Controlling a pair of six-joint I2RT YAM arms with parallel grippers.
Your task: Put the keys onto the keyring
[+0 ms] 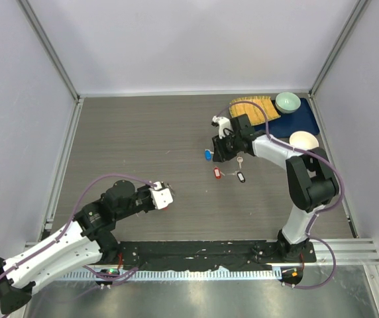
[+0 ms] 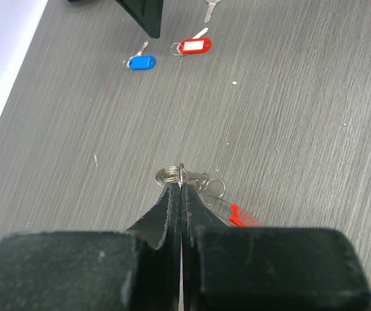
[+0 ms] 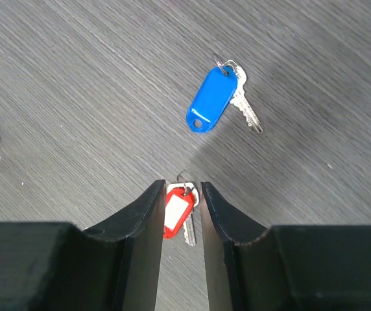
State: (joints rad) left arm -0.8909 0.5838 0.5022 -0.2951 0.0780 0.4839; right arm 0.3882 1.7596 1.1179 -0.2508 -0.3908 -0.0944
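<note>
nothing's threaded yet: left gripper (image 2: 180, 172) is clamping the keyring (image 2: 168, 173), right gripper (image 3: 183, 188) is hovering narrow and empty over the red key (image 3: 174, 214), other keys (image 3: 209, 101) are lying loose.

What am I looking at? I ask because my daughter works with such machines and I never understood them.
Two robot arms, left and right, are bolted at the near edge of a table. The wide picture looks down from above; the other two come from a camera on each wrist. The left gripper is pinched shut on the keyring, its red fob beside it. The right gripper stands open over the red-tagged key. The blue-tagged key, a black-tagged key and a plain silver key lie on the table. A green bowl sits in the far right corner.
</note>
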